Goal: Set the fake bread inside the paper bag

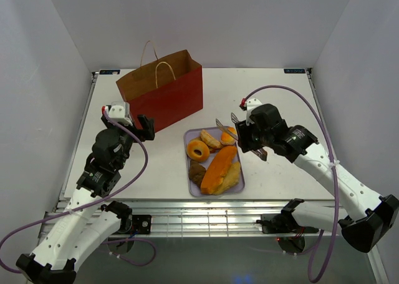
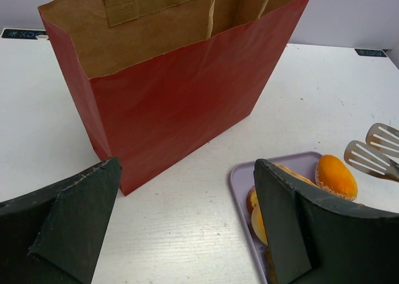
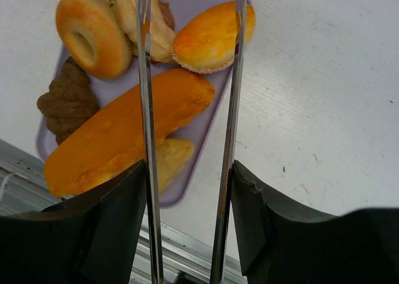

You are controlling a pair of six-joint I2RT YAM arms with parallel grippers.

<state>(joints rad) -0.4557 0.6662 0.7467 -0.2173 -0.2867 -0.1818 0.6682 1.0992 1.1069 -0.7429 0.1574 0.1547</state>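
Clamping the metal tongs [image 3: 144,109] by their two arms, the right gripper [image 3: 187,171] kept their tips spread with nothing pinched between them. The round orange bun [image 3: 209,37] lay between those arms near their far end. The rest of the fake bread [image 1: 215,162] sat on the lavender tray [image 3: 201,125] beneath, the long loaf [image 3: 124,134] under the tongs' left arm and the ring doughnut [image 3: 92,34] beyond that arm's outer side. The left gripper [image 2: 187,165] hung with its jaws spread wide and empty, the red paper bag [image 2: 181,103] standing upright straight ahead of it and the tray just off its right finger.
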